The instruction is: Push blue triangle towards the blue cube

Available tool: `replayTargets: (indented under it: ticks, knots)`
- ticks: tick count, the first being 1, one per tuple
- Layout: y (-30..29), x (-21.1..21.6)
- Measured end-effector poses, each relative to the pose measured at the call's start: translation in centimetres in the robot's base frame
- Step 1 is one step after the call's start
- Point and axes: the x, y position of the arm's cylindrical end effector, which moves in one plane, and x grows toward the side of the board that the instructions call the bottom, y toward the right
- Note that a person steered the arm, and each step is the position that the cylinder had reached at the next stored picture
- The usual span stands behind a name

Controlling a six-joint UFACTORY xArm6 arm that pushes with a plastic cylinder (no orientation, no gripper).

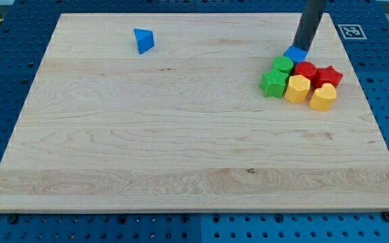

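Observation:
The blue triangle (143, 40) lies alone near the view's top left of the wooden board (147, 135). The blue cube (294, 53) sits at the view's top right, at the top of a tight cluster of blocks. My tip (302, 47) comes down from the view's top edge and rests against the blue cube's upper right side, partly hidden by it. The tip is far to the right of the blue triangle.
Below the blue cube the cluster holds a green cylinder (283, 65), a green star-like block (273, 84), a red cylinder (306, 69), a red star (329, 75), a yellow hexagon (297, 88) and a yellow heart (323, 98). A blue pegboard (383, 81) surrounds the board.

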Motion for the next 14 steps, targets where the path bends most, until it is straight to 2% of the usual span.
replayTargets:
  ticks: [1, 2, 4, 5, 6, 7, 14]
  knots:
    - [0.0, -0.1]
    - [-1.0, -3.0]
    - [-16.4, -5.2]
    - [-17.3, -5.2]
    - [-17.7, -2.2]
    - [-17.7, -1.7]
    - [-17.7, -1.4]
